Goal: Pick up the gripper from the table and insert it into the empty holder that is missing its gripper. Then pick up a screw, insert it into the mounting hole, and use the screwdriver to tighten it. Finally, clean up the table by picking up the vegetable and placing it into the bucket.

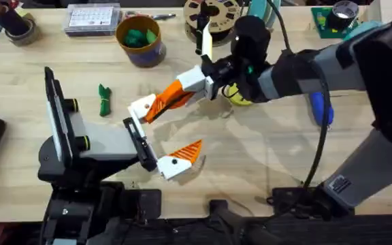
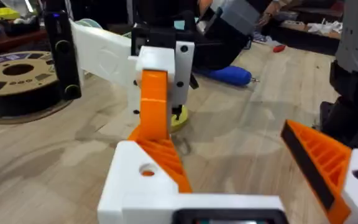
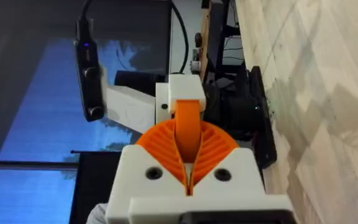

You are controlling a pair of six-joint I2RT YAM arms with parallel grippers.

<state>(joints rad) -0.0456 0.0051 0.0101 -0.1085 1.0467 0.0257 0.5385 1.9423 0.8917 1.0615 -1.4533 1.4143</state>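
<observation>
The loose orange gripper [image 1: 156, 106] lies against the white holder [image 1: 141, 107], the upper finger mount of my left gripper [image 1: 175, 129]; it shows ribbed [image 2: 166, 158] on the holder [image 2: 135, 190]. My left gripper [image 2: 229, 149] is wide open. Reaching across, my right gripper [image 1: 169, 99] is shut empty, its pads pressed together, with the holder [image 3: 179, 93] just beyond. The dark-green vegetable [image 1: 104, 100] lies left of the grippers. The bucket [image 1: 140, 47] stands at the back. The blue screwdriver [image 1: 320, 109] lies partly under the right arm, also [image 2: 229, 75].
A brown filament spool [image 1: 213, 17] stands at the back, also [image 2: 17, 78]. A yellow disc [image 1: 237, 96] sits under the right wrist. Green lumps [image 1: 138, 37] fill the bucket. A clear parts box [image 1: 92, 18] and a tape roll [image 1: 15, 28] are at the back left.
</observation>
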